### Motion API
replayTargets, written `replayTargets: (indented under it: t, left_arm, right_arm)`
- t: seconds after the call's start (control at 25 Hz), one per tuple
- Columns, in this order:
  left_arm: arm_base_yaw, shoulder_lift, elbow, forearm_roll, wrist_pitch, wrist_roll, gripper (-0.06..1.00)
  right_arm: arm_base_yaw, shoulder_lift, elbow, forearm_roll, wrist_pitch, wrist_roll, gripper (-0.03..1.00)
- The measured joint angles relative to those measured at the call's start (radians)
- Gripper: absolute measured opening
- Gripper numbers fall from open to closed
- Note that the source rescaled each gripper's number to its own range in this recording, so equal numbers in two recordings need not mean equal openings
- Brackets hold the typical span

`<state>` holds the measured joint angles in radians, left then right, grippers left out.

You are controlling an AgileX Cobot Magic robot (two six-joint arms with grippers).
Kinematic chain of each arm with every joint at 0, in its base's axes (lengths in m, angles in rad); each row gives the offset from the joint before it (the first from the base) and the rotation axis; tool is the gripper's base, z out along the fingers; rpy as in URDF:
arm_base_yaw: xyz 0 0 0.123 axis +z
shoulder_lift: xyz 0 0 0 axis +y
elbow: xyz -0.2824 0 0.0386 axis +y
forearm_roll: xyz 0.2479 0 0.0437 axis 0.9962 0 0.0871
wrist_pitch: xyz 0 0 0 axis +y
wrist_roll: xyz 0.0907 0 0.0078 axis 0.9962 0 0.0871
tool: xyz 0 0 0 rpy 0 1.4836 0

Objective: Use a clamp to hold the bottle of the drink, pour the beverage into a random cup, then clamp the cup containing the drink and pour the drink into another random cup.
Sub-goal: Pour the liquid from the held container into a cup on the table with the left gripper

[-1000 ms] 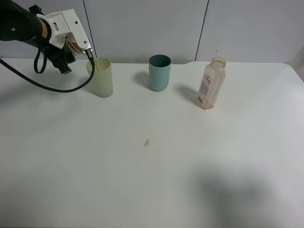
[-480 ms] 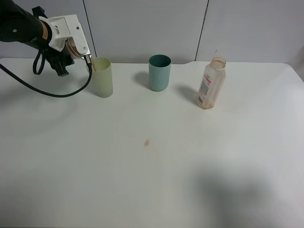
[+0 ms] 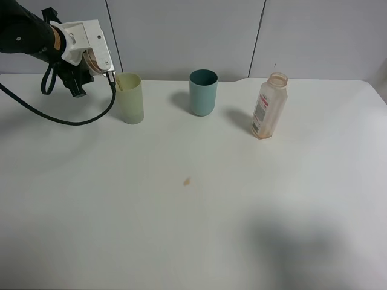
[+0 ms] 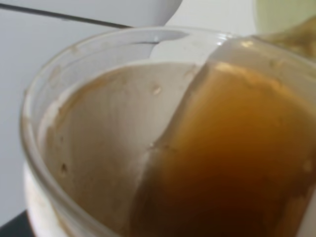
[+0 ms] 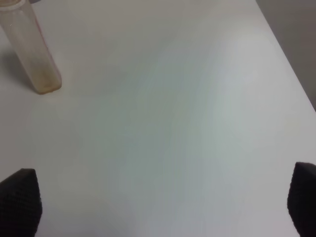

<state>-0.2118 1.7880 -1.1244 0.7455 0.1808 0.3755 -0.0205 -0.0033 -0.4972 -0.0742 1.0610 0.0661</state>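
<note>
Two pours in, the left gripper (image 3: 100, 60) fingers, closed on the white cup (image 4: 148, 148), tip tea (image 4: 232, 158) toward the yellow-green tumbler (image 3: 130, 98) at nine o'clock of the teal cup (image 3: 203, 92); steeper tilt seems needed, while right fingers (image 5: 19, 197) gape empty.

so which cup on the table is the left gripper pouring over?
The tall pale yellow-green tumbler, leftmost on the table. The left gripper tips a cup at its rim; the teal cup stands apart, mid-table.

Along the tabletop's (image 3: 181, 241) far edge: tumbler (image 3: 130, 98) toward the left, cup (image 3: 203, 92) mid-edge, bottle (image 3: 269, 106) toward the right; tilted cup (image 3: 92, 59) just left of the tumbler's rim.
</note>
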Motion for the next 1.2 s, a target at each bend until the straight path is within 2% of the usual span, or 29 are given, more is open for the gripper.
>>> replayTargets:
  t: [0.76,1.2]
  left_arm:
    - [0.000,0.000,-0.030,0.006,0.009,0.012,0.05]
    - [-0.021,0.000,-0.033,0.006,0.011,0.079,0.05]
  right_arm:
    - [0.000,0.000,0.000,0.000,0.000,0.000,1.00]
    - [0.000,0.000,0.000,0.000,0.000,0.000,1.00]
